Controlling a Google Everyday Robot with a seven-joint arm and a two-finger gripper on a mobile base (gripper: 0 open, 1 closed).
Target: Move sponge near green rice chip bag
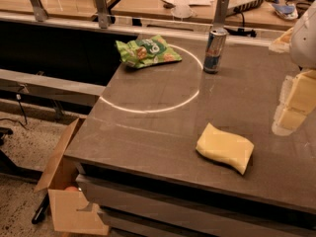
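The pale yellow sponge lies flat on the dark table near the front edge, right of centre. The green rice chip bag lies at the table's far left corner, well apart from the sponge. My gripper hangs at the right edge of the view, above the table and to the right of the sponge, not touching it. Its pale yellow fingers point down and are partly cut off by the frame edge.
A blue-and-silver drink can stands upright at the back, right of the bag. A white ring of light marks the table. An open cardboard box sits on the floor at the front left. Counters with clutter lie behind.
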